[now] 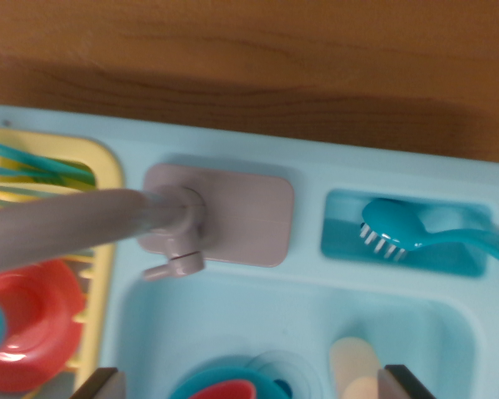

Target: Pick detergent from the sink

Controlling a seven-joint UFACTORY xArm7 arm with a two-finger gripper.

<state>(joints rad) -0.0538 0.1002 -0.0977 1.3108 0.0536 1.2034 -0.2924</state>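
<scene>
At the wrist view's left stands a yellow dish rack with a red bowl; then the grey faucet; in the light blue sink, a teal dish; further right the cream detergent bottle, cut by the frame – probably light, stiff, smooth plastic, best taken across its narrow body; a teal brush lies above; the gripper has its jaws apart, holding nothing

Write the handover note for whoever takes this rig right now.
Gripper: only the two fingertips show at the bottom edge, apart, nothing between them.
Detergent: likely the cream bottle in the sink basin, near the wrist view's right fingertip.
Nearby: faucet, blue brush in its tray, red dish in the yellow rack.
Done: approach only.
Left: descend, grasp, lift.
</scene>
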